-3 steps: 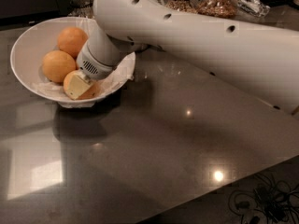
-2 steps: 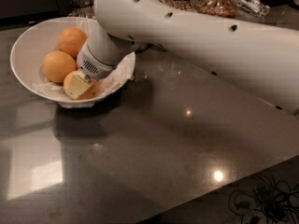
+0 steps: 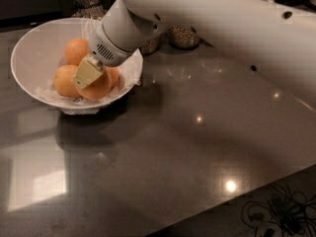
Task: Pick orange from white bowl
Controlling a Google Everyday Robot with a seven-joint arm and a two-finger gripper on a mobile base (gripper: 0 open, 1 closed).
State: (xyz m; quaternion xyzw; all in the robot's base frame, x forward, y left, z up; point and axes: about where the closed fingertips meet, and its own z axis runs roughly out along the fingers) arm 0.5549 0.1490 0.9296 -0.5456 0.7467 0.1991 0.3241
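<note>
A big, dark, shiny bench is in front of me. A fat white robot arm reaches across it from the right and down into the white bowl at the back left. The bowl has crinkly clear film inside and holds a few oranges. The pincer is in the bowl, right over the front orange. I cannot tell if it is open or closed.
</note>
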